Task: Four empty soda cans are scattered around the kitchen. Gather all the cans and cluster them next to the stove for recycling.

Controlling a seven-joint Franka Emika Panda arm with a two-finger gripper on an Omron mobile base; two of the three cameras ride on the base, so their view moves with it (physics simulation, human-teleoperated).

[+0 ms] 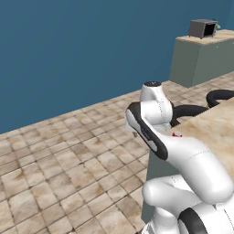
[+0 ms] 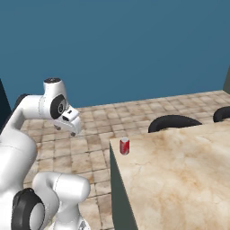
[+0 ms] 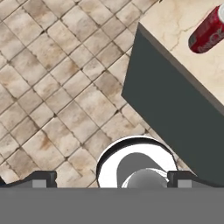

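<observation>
One soda can [image 2: 124, 146] stands near your table [image 2: 179, 170] corner; your open, empty end effector [image 3: 112, 178] could knock it off.

Even flat rendered light, soft faint shadows, no glare, slightly coarse

Soda can [image 2: 124, 146], red, silvery top: one unit.
Stood upright on the beige marble counter [image 2: 179, 170], near its corner and close to the edge. Seen in the hand view [image 3: 208, 31] at upper right; red body with pale lettering, unreadable.
</observation>
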